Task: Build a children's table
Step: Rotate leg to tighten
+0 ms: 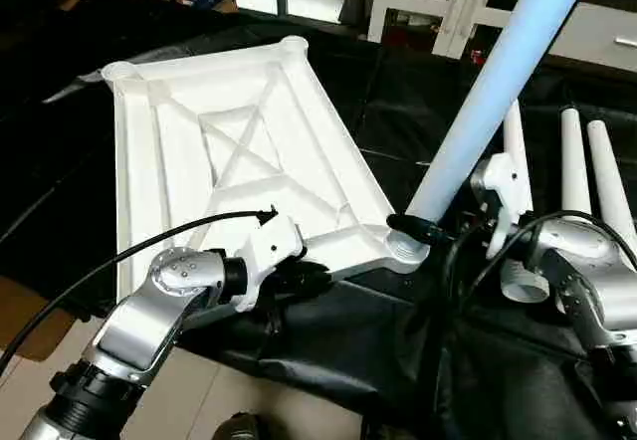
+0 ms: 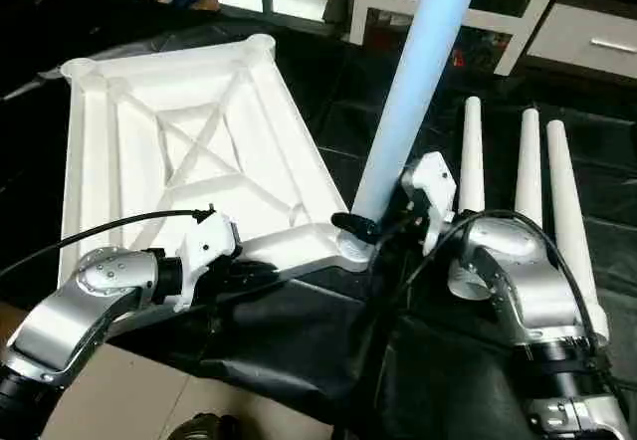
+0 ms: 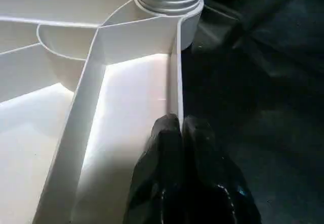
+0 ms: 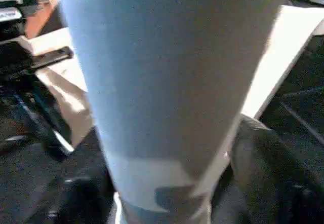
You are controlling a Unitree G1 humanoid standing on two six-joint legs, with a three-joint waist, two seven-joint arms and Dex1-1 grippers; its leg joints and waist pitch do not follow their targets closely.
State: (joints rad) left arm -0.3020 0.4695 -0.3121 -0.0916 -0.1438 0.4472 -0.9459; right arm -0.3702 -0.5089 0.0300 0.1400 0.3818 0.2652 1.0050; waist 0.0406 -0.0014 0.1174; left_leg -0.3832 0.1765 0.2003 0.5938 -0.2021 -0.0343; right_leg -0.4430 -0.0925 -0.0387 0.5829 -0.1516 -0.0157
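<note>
Over on the left, the left gripper (image 3: pixel 178 133) is pinched tight on the near rim of the white tabletop (image 1: pixel 189 151), which lies ribs-up on the black-draped work table (image 1: pixel 328 350). At its near right corner socket (image 1: pixel 403 251) a tube leg (image 1: pixel 498 92) stands tilted, the right gripper (image 1: pixel 418 229) at its base, fingers apart around it. Three spare legs (image 2: pixel 528 171) lie beside.

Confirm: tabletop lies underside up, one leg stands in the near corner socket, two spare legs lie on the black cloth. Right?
Not quite. Three spare legs lie on the black cloth, as the right eye view shows. The rest holds: the tabletop lies underside up and one leg stands in the near corner socket.
</note>
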